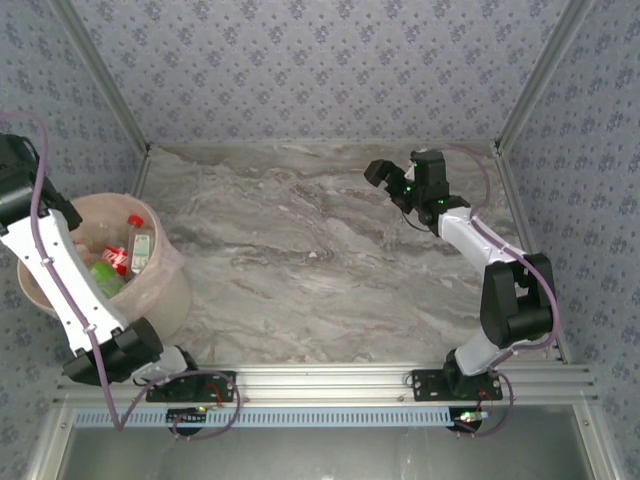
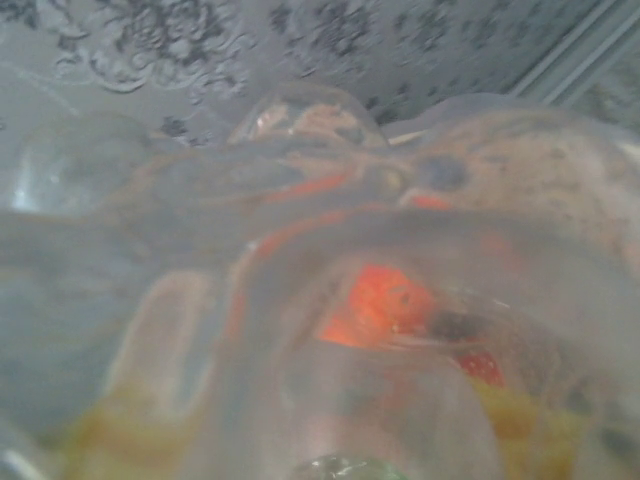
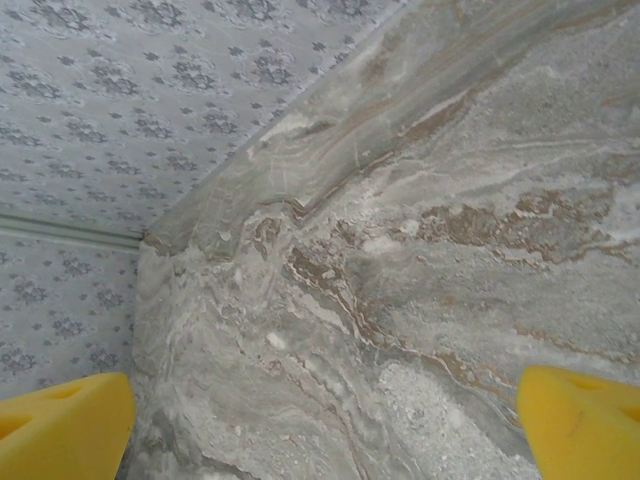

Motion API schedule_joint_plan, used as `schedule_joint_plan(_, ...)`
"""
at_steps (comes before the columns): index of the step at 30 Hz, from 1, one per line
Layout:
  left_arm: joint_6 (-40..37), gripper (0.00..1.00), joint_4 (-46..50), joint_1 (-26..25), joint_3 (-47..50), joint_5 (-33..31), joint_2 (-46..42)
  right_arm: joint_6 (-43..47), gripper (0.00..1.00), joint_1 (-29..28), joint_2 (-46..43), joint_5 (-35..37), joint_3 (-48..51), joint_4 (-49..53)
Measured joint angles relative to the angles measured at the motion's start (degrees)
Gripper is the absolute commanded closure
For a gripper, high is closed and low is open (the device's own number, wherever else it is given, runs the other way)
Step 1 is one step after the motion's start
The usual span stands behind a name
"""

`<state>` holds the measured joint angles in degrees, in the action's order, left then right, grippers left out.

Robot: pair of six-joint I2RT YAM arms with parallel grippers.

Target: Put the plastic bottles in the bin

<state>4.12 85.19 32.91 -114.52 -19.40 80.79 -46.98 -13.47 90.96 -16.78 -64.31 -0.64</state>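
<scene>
pink bin (image 1: pixel 172 290), bottles (image 1: pixel 138 246) inside, partly behind left arm (image 1: pixel 55 275).

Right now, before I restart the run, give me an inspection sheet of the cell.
surface: grey marbled tabletop
job's things: plastic bottles piled inside the pink bin; a blurred clear bottle sits close to the left wrist camera
clutter: nothing seen
grippers: right gripper open over the far table, nothing between its jaws; left arm reaches over the bin, left gripper partly closed, most likely on a clear bottle
cables: purple cables run along both arms
surroundings: patterned walls, aluminium frame
</scene>
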Motion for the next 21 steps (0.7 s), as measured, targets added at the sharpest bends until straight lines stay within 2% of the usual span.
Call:
schedule_joint_plan(4, -2.9, 0.51, 0.4, 0.9, -0.5, -0.3, 3.2, 1.1, 0.0, 0.0, 0.0, 0.2, -1.3, 3.0)
schedule_joint_plan(7, -3.2, 0.5, 0.5, 0.8, -1.7, 5.2, 5.4, 1.8, 0.0, -0.1, 0.0, 1.0, -1.8, 3.5)
schedule_joint_plan(11, -0.7, 0.48, 0.7, -2.0, -1.6, 9.0, 5.5, 2.0, 0.0, -0.6, 0.0, 1.5, -1.8, 3.7)
schedule_joint_plan(15, 1.9, 0.42, 0.9, -3.3, -0.2, 11.3, 5.5, 2.0, 0.0, -1.8, 0.0, 2.0, -1.8, 3.8)
schedule_joint_plan(17, 3.1, 0.35, 1.0, -4.3, 1.3, 11.7, 5.5, 2.0, 0.0, -2.4, 0.2, 2.0, -2.4, 4.5)
schedule_joint_plan(19, 4.0, 0.17, 1.7, -5.4, 2.1, 12.0, 5.7, 2.0, 0.0, -2.8, 0.6, 2.0, -3.5, 5.0)
schedule_joint_plan(21, 5.1, 0.08, 2.2, -5.9, 2.3, 12.0, 6.0, 2.3, 0.0, -3.0, 0.7, 2.0, -4.3, 5.4)
